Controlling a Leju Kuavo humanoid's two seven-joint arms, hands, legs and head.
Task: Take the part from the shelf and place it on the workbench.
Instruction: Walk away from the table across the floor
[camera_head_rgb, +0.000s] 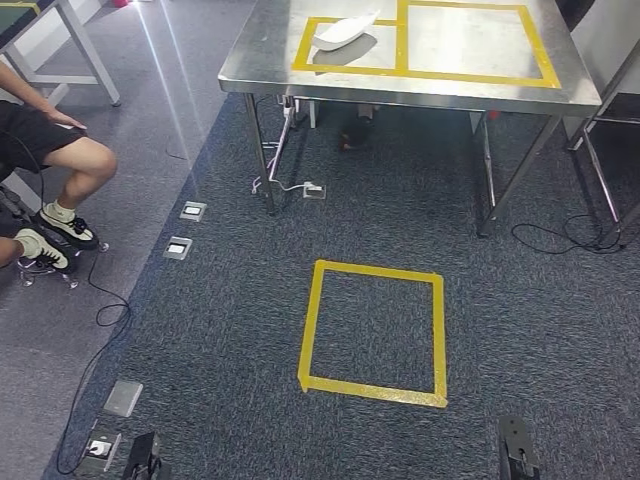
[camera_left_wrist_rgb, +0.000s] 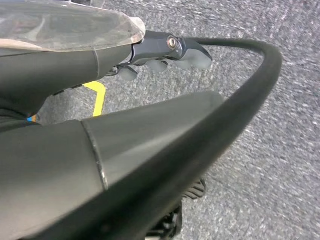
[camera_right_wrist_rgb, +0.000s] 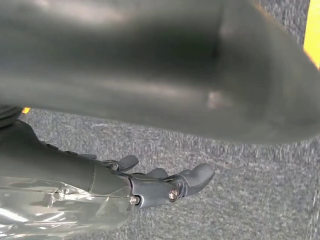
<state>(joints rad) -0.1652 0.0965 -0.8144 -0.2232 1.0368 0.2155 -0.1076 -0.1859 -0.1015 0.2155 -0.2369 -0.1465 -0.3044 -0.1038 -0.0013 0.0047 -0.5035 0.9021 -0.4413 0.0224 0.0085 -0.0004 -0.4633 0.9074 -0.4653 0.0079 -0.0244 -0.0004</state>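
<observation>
In the upper middle of the head view, the white part (camera_head_rgb: 346, 31) lies on the steel desk (camera_head_rgb: 468, 95) inside a yellow tape frame (camera_head_rgb: 349, 45). The wrist views show what that view does not: the left hand (camera_left_wrist_rgb: 166, 52) and the right hand (camera_right_wrist_rgb: 166, 185) hang over grey carpet, fingers loosely extended, holding nothing.

Lab, steel workbench (camera_head_rgb: 423, 92), taped carpet (camera_head_rgb: 226, 330)

part (camera_head_rgb: 346, 31) on workbench (camera_head_rgb: 483, 95) left end | taped square (camera_head_rgb: 373, 333) before workbench

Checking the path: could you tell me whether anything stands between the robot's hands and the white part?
Nothing visible does: only a flat yellow tape square on carpet lies before the workbench holding the white part.
</observation>
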